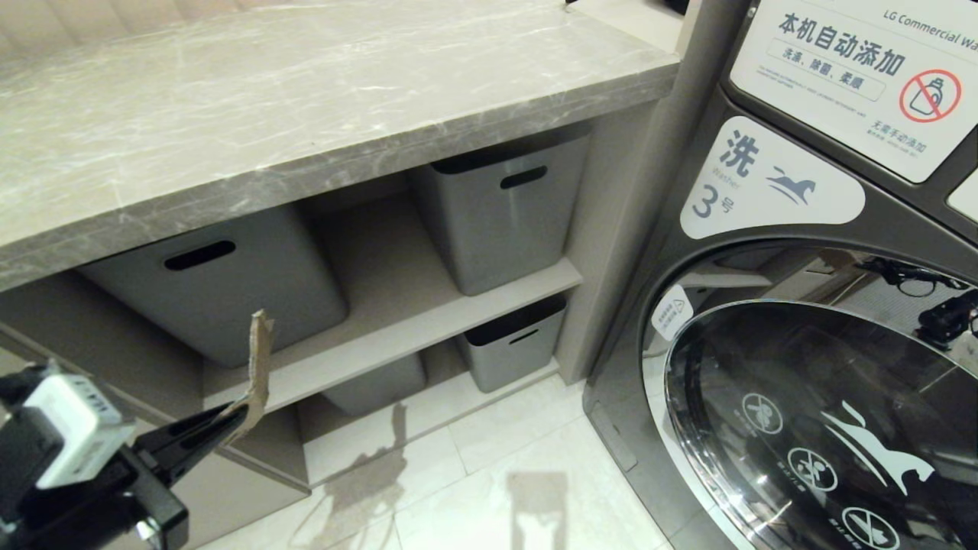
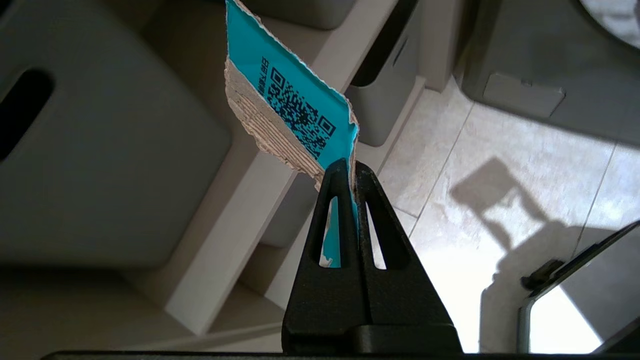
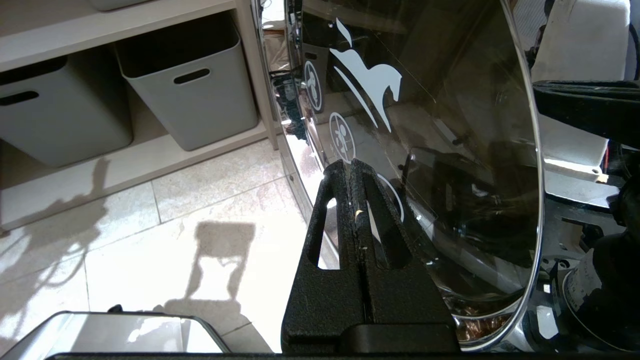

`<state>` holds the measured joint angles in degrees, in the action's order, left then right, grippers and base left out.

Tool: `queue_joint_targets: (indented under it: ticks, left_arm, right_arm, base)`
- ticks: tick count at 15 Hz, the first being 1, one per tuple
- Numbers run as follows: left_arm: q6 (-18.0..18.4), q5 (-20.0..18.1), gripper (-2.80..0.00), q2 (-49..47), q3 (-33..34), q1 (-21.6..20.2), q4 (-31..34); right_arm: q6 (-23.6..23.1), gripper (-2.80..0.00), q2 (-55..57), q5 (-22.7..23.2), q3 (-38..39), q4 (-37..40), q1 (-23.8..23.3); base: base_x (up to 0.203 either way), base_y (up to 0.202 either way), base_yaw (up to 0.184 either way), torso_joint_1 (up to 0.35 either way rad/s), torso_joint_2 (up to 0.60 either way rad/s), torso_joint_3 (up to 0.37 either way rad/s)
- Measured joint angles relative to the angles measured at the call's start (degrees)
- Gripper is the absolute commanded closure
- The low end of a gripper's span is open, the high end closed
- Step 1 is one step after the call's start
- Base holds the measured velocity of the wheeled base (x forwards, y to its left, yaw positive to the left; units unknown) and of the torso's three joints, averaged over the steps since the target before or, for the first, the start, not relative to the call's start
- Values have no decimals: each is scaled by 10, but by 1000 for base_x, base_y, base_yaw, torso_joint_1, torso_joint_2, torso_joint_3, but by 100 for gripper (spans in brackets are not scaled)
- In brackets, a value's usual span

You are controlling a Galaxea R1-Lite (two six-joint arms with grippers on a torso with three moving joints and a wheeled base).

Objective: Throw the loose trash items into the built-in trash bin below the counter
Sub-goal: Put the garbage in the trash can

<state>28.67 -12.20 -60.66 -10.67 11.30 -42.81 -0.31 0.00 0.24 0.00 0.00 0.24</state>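
A torn teal scrap of cardboard [image 2: 290,95] with a black QR code stands up between the black fingers of my left gripper [image 2: 348,167], which is shut on its lower end. In the head view that gripper [image 1: 238,416] is low at the left, below the counter's [image 1: 306,99] front edge and in front of the shelves, and the scrap [image 1: 260,359] shows its brown back. My right gripper [image 3: 351,167] is shut on nothing, parked beside the washer's glass door. The built-in trash bin is out of view, and no other trash shows.
Grey plastic tubs with slot handles [image 1: 229,283] [image 1: 504,214] [image 1: 512,344] sit on the beige shelves under the counter. A washing machine [image 1: 802,382] with a round glass door fills the right side. Pale floor tiles [image 1: 519,458] lie between.
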Motion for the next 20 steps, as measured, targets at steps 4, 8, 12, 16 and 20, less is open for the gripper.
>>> queue_joint_targets:
  ticks: [4,8,12,16,20]
  left_arm:
    - [-29,0,0,108,80,-10,8]
    - [-39,1,0,176,104,-15,42]
    - [-78,2,0,236,107,-33,65]
    - [-126,8,0,329,107,-71,155]
    - [-166,61,0,414,107,-90,269]
  right_arm:
    - [0,0,0,0,0,0,0]
    - [0,0,0,0,0,0,0]
    - [0,0,0,0,0,0,0]
    - [0,0,0,0,0,0,0]
    - [0,0,0,0,0,0,0]
  base:
    - [0,0,0,0,0,0]
    - [0,0,0,0,0,0]
    - [0,0,0,0,0,0]
    - [0,0,0,0,0,0]
    - [0,0,0,0,0,0]
